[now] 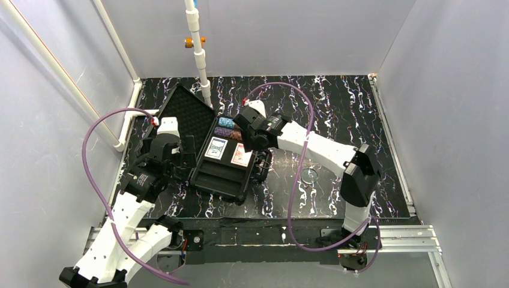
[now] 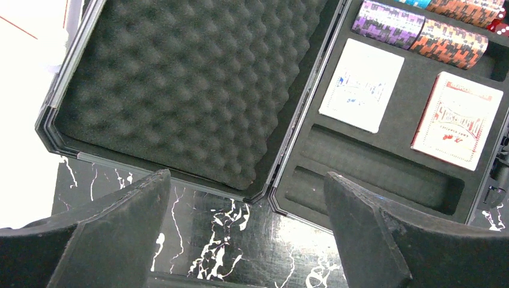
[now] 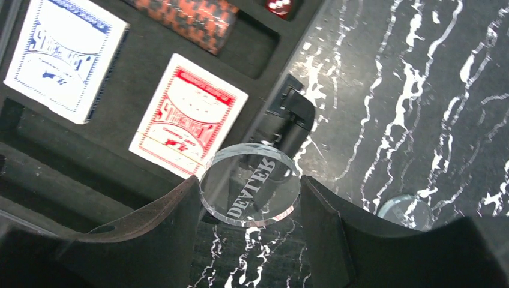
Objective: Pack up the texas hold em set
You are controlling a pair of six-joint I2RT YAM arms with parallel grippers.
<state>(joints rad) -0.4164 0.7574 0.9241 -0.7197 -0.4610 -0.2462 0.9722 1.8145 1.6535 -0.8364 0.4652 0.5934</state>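
Two clear round discs are outside the tray. The spare disc [image 3: 405, 211] lies flat on the black, white-veined desk [image 3: 432, 90], near the case's right side. The dealer disc [image 3: 252, 180], lettered DEALER, is pinched by its rim in the right gripper [image 3: 249, 198], which is clenched on it above the latch [image 3: 291, 117] at the case's right edge. The left gripper [image 2: 246, 179] hangs released, fingers spread wide, over the near corner where lid meets tray.

The step in hand looks like seating the dealer disc. It is thin, slick and transparent, held only on its edge by dark pads, so it could pivot or slip. I would carry it level over an empty recess, lower it close to the liner, and only then let go. The pocket beside the red die [image 3: 279, 6] seems a likely home, though I cannot tell whether it fits.

Beyond, the case [image 1: 246, 186] lies open. Its moulded tray [image 2: 372, 162] is matt black, with long empty troughs nearest. Next the blue deck [image 2: 362, 85] and red deck [image 2: 457, 120] sit side by side in glossy boxes. Then come the ribbed rolls of purple chips [image 2: 387, 23], orange chips [image 2: 450, 43] and teal chips [image 1: 226, 122]. The lid [image 2: 180, 90], lined with dimpled egg-crate foam, lies back on the left.
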